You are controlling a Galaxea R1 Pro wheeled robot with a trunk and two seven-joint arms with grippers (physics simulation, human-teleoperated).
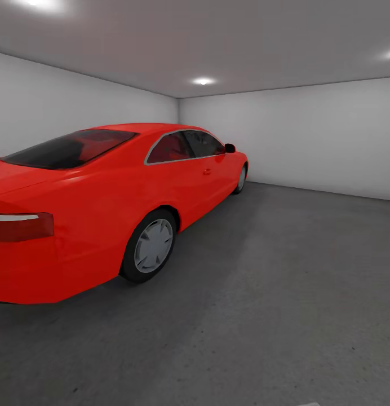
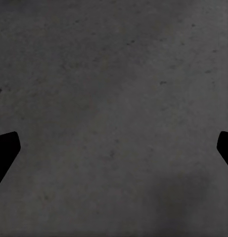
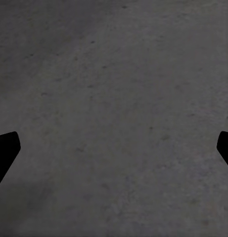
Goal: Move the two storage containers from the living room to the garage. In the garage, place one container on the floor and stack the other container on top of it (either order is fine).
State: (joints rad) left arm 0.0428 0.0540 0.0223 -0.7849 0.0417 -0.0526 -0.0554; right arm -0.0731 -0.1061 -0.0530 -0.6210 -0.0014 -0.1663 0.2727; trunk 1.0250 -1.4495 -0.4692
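Flanking red car [image 1: 105, 203], broad grey floor [image 1: 285, 293] rightward

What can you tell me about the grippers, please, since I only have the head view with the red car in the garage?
Observer: The left gripper is open, its fingertips spread wide over bare concrete floor.
Operator: Thank you, and the right one?
Observer: The right gripper is open as well, nothing between its fingertips.
Operator: Is a storage container under either wrist?
Observer: No, both wrist views show speckled grey floor beneath the fingertips, with no bin there.
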